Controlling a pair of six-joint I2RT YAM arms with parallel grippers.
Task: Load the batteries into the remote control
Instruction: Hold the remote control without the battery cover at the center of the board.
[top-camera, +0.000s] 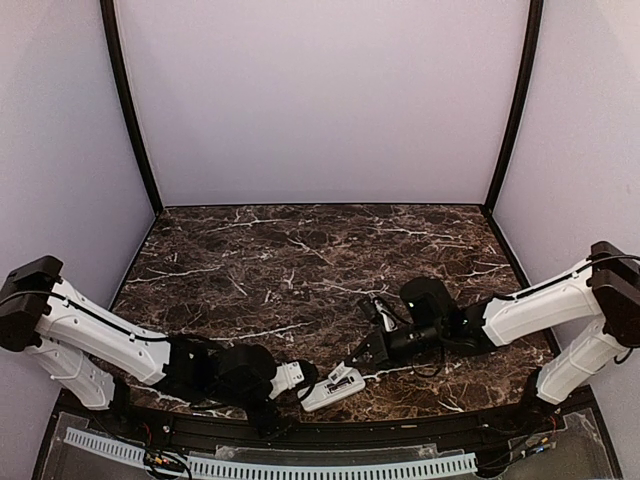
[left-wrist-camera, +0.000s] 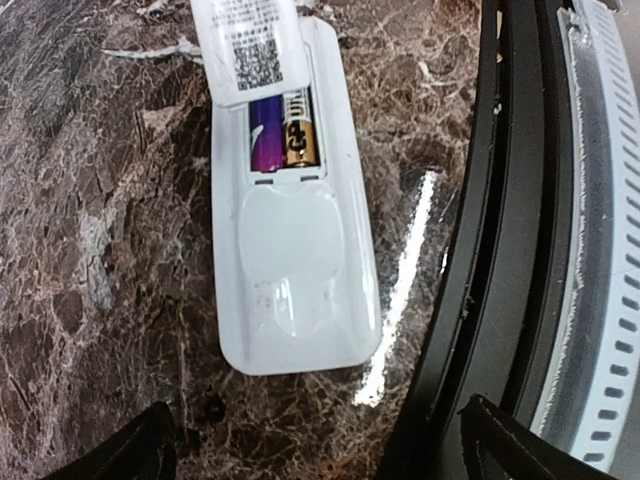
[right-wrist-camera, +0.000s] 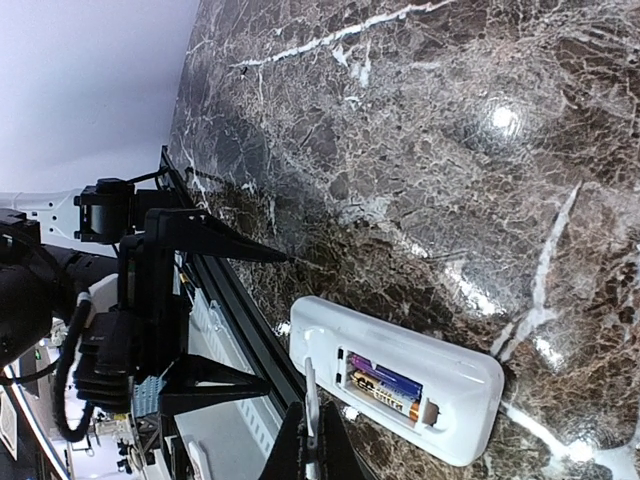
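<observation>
Remote control (left-wrist-camera: 295, 270) lies back-up on the marble table (left-wrist-camera: 90, 200), and I see two batteries (left-wrist-camera: 285, 130) side by side in its recess. Left gripper (left-wrist-camera: 318, 415) is spread wide just off the remote's plain end. Right gripper (right-wrist-camera: 312, 440) pinches the thin white battery cover (left-wrist-camera: 250, 45), tilted over the remote's recess end.

Remote control (top-camera: 333, 388): small white oblong handset, lying flat and back-up on marble worktop (top-camera: 300, 250), close to near edge, set at a slant in top view. Batt. recess open at one end of its back. Batteries (left-wrist-camera: 283, 130): 2 slim cells seated side by side lengthwise in recess, one purple-blue, other black w/ gold band and "GP" lettering. White labelled cover piece (left-wrist-camera: 250, 50) overlaps recess end, hides part of the cells.
</observation>
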